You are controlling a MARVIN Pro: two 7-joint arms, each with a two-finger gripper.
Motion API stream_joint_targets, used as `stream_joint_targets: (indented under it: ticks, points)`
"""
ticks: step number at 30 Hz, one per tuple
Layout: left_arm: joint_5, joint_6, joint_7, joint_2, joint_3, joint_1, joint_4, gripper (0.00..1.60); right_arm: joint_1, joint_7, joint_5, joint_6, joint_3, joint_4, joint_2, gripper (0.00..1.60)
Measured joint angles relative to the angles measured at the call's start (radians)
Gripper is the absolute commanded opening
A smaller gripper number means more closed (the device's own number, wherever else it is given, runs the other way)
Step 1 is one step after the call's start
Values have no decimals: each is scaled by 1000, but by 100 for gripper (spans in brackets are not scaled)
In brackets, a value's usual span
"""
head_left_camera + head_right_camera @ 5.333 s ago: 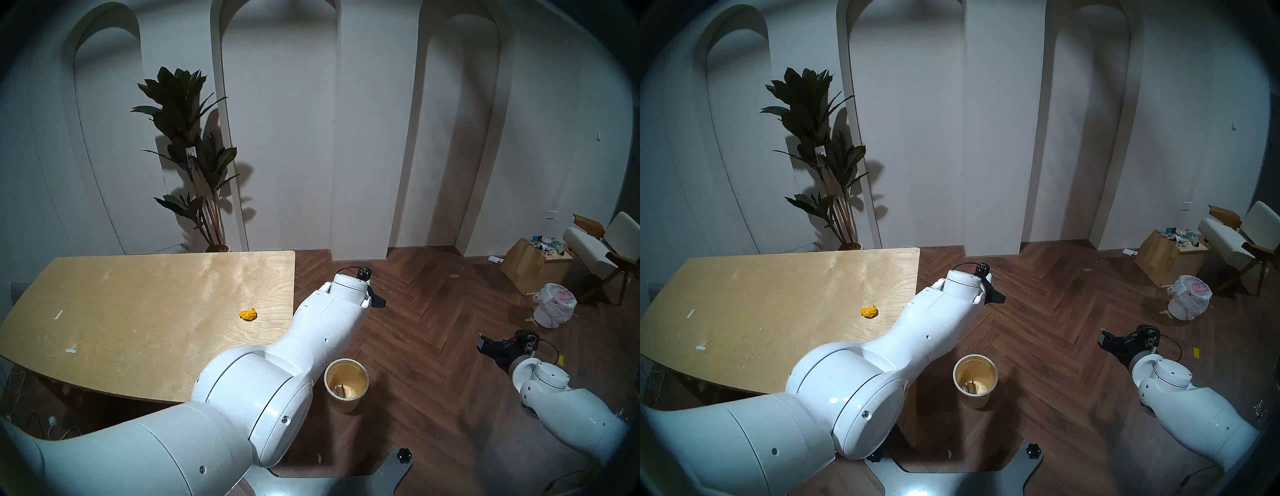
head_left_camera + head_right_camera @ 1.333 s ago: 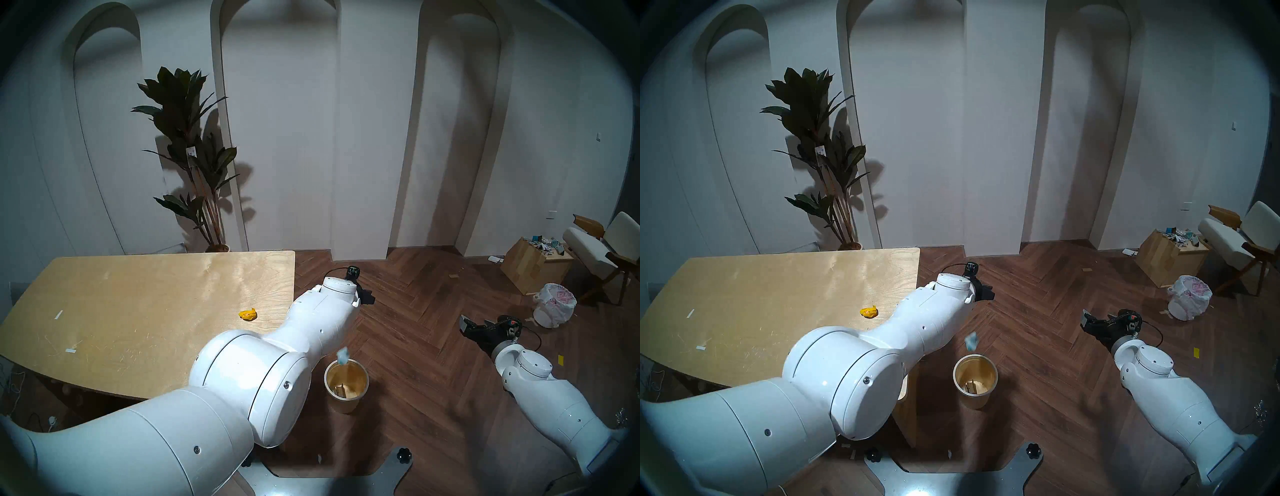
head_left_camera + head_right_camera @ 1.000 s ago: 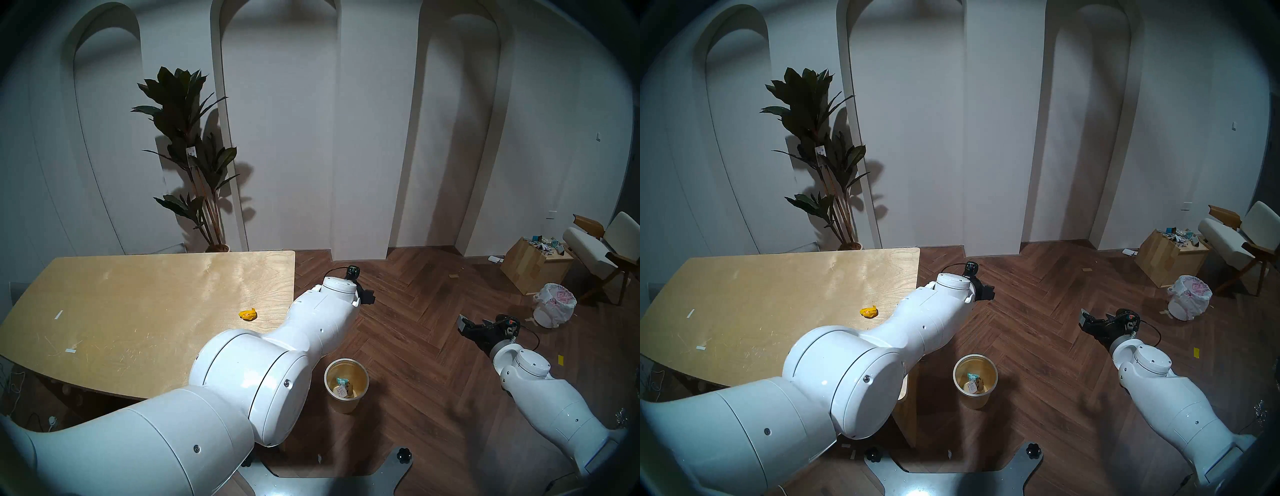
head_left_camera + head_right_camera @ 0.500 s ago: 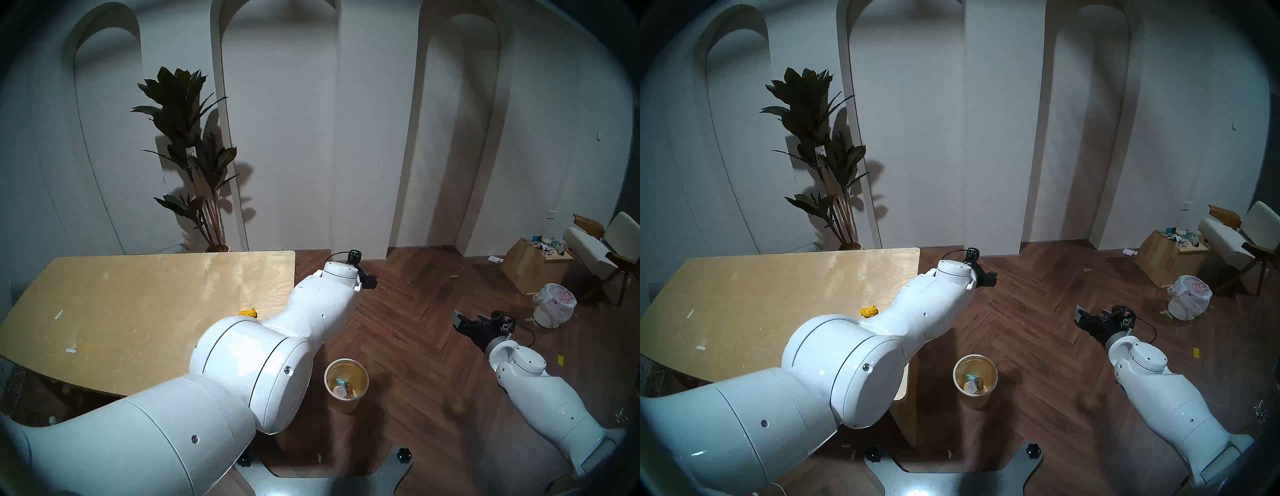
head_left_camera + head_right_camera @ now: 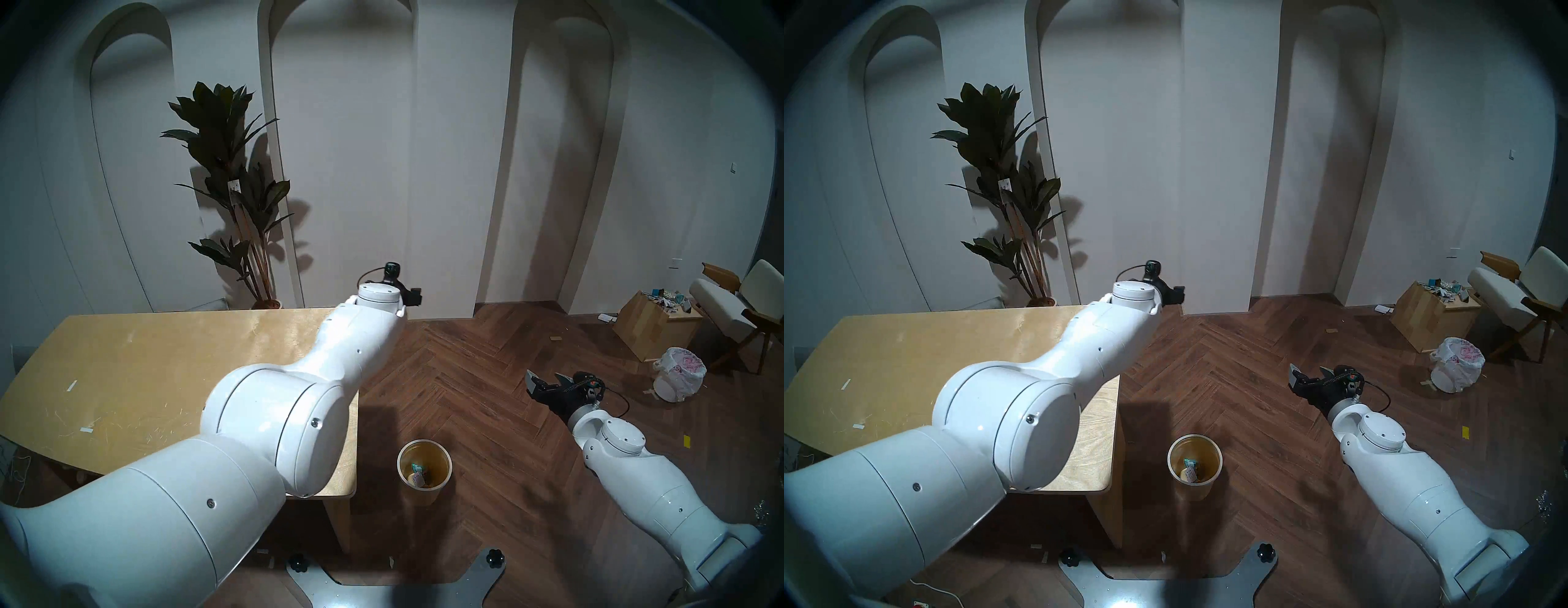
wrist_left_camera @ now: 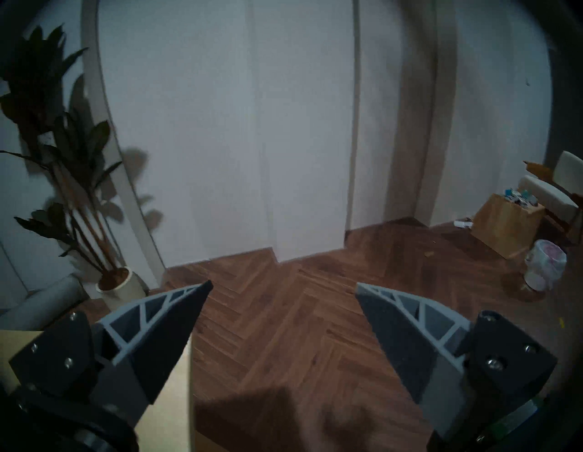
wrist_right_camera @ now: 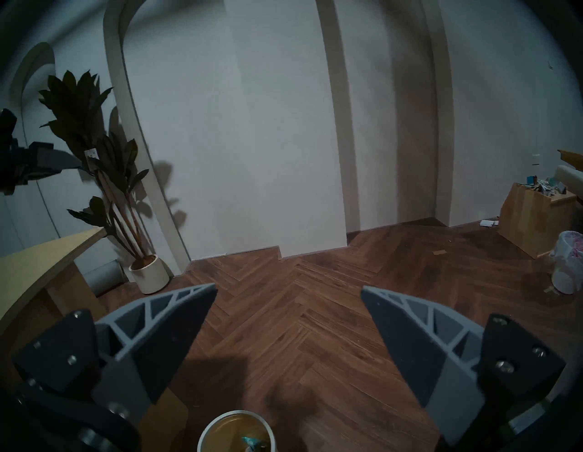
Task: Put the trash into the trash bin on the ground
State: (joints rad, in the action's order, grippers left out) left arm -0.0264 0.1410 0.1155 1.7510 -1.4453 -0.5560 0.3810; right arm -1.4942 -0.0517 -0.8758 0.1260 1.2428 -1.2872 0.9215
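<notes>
Trash, a teal-and-white wrapper (image 5: 418, 468), now lies inside the cream bin (image 5: 424, 494) on the floor, dropped moments ago, so my left end effector (image 6: 284, 288), fingers apart and empty, has risen above the counter (image 5: 148, 373) for more.

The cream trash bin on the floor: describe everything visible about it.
The trash bin is a short cream cylinder with a pale rim and yellowish inside, standing upright and open on the wood floor beside the table's corner. A teal-and-white wrapper and other pale scraps lie inside. Neither gripper touches it.
</notes>
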Motion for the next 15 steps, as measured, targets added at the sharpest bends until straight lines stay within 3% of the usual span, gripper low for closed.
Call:
stream_joint_targets:
  ticks: [15]
  points:
    - [0, -36, 112, -171, -78, -77, 64, 160, 68, -39, 43, 6, -86, -49, 66, 160]
